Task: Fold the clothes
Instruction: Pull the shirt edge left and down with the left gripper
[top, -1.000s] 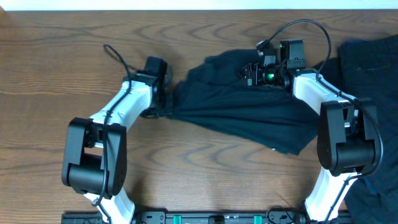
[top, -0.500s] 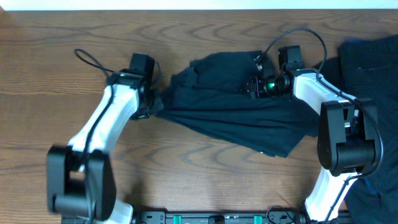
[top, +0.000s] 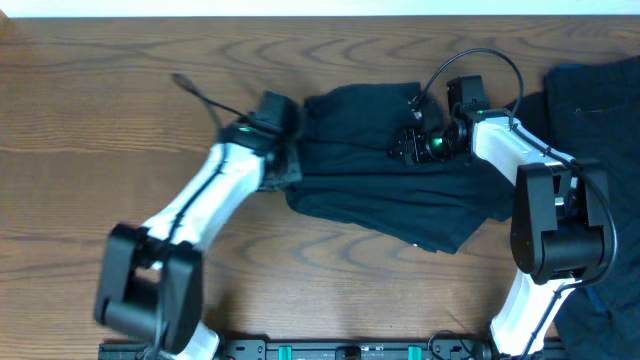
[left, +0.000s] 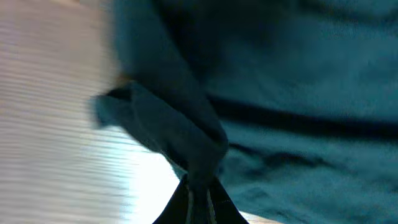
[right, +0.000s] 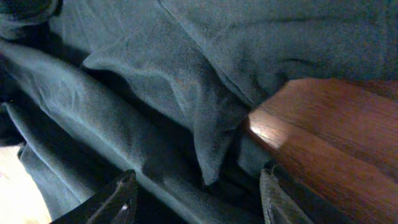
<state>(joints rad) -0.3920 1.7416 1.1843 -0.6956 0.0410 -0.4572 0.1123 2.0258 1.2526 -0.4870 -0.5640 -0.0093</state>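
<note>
Status: I see clothes (top: 380, 195) bunched on tabletop (top: 100, 110), middle toward far edge. Left arm stretched diagonally, left gripper (top: 288, 168) fingers clamped on fabric's left edge. Right arm bent, right gripper (top: 408, 147) fingers apart over fabric.

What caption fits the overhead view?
Left pincer shut on the left edge of the dark garment; right pincer open over its upper part.
</note>
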